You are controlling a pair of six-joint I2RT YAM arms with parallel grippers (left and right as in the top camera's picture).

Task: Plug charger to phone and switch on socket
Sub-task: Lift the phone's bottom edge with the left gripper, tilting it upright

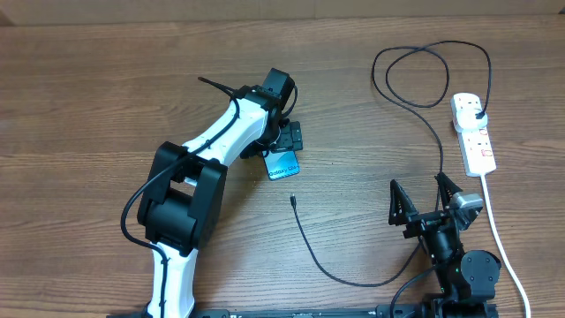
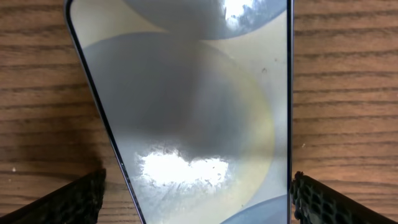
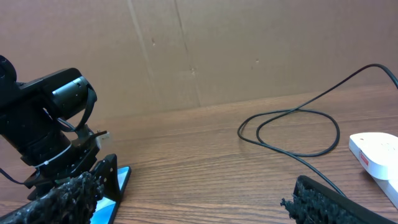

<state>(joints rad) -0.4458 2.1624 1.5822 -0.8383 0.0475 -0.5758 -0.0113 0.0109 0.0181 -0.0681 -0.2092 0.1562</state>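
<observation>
Reaching over the phone (image 1: 283, 165), left tool (image 2: 199, 180) released astride it — right tool (image 1: 416, 182) raised, pointing sideways, unclenched.

The charger (image 3: 298, 110) loops across the table (image 3: 205, 168) near the white socket (image 3: 379, 152).

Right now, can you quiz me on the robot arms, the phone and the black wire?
1. True or false: the tiny tip of the long thin black charger cable is plugged into the slim blue-screened phone.
2. Which gripper hangs over the phone? A) left gripper B) right gripper
3. Fill in: the cable's black plug sits in the long white ____.
Key: 1 false, the tip lies on the wooden table, apart from the phone. 2 A. 3 power strip.
</observation>
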